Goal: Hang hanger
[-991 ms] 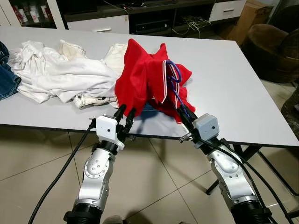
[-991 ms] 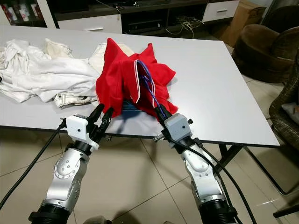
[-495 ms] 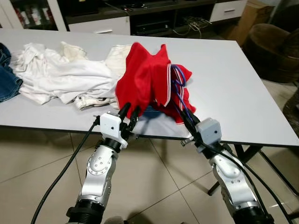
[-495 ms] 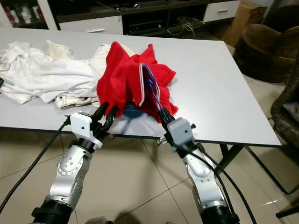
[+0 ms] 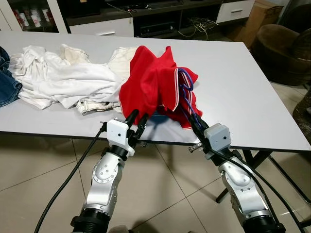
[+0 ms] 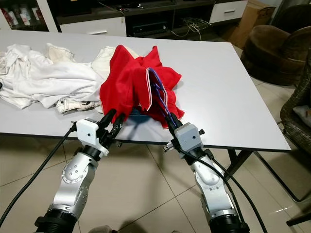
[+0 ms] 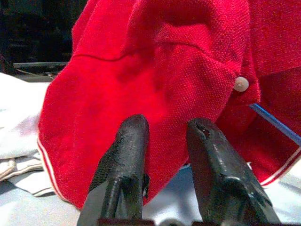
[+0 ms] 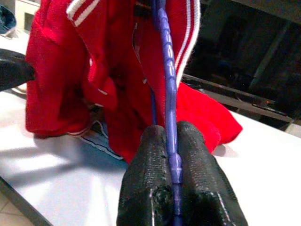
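A red shirt [image 5: 150, 82] with white-striped trim stands bunched on the white table [image 5: 243, 82]. A blue-purple hanger [image 5: 184, 92] runs out of its collar toward the near table edge. My right gripper [image 5: 192, 121] is shut on the hanger's lower end. In the right wrist view the hanger [image 8: 165, 84] passes between its pressed fingers [image 8: 197, 155]. My left gripper [image 5: 137, 118] is open at the shirt's near lower hem. In the left wrist view its two fingers [image 7: 127, 146] stand apart right against the red shirt [image 7: 155, 61].
A heap of white clothes [image 5: 63, 77] lies left of the shirt, with blue jeans [image 5: 7, 82] at the far left edge. A brown armchair [image 5: 284, 48] stands to the right. A TV cabinet [image 5: 102, 26] lines the back. The floor is tiled.
My left gripper has shifted a little to the right, along the shirt's hem. The right gripper has drawn back slightly with the hanger, and the shirt's folds have settled a bit.
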Robot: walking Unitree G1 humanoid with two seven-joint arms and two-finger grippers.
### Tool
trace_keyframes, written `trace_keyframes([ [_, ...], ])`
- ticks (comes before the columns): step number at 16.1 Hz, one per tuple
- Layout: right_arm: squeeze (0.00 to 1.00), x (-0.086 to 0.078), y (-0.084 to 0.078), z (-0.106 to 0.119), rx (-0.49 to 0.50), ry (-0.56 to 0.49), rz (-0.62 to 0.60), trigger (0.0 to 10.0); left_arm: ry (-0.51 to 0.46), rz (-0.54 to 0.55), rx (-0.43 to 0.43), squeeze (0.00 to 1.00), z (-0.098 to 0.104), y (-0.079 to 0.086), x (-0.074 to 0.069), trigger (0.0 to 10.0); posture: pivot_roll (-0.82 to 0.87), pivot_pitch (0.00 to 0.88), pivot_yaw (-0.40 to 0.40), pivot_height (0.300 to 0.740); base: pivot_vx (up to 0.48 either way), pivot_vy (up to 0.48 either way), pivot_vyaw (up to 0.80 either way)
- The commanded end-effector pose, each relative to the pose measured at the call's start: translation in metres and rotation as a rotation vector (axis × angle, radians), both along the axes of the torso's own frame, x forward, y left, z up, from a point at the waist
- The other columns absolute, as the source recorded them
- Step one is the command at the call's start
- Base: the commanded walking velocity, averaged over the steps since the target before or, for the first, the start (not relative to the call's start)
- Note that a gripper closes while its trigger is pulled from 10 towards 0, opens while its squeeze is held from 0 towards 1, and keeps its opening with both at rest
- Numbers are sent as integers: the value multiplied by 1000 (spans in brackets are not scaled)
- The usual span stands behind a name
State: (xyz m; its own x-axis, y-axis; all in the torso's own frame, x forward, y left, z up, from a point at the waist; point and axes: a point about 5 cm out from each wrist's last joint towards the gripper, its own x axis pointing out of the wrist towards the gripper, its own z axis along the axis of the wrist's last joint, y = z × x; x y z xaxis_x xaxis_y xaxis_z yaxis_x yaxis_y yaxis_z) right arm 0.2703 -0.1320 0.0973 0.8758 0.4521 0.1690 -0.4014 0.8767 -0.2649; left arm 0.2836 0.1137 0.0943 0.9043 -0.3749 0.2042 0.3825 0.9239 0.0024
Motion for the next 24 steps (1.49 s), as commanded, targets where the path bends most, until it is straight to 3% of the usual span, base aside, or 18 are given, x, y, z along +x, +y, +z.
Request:
trace_keyframes([
  [1, 0, 0, 1, 7, 8, -34, 0, 10000, -15, 3, -5, 0, 3, 1, 0, 10000, 94, 0, 21, 740, 0, 0, 0],
  [6, 0, 6, -1, 11, 7, -44, -8, 10000, -25, 0, -7, 0, 7, -1, 4, 10000, 94, 0, 25, 740, 0, 0, 0],
  [24, 0, 2, 1, 9, 9, -38, -1, 10000, -25, 10, -10, 0, 6, 2, 3, 10000, 98, 0, 19, 740, 0, 0, 0],
])
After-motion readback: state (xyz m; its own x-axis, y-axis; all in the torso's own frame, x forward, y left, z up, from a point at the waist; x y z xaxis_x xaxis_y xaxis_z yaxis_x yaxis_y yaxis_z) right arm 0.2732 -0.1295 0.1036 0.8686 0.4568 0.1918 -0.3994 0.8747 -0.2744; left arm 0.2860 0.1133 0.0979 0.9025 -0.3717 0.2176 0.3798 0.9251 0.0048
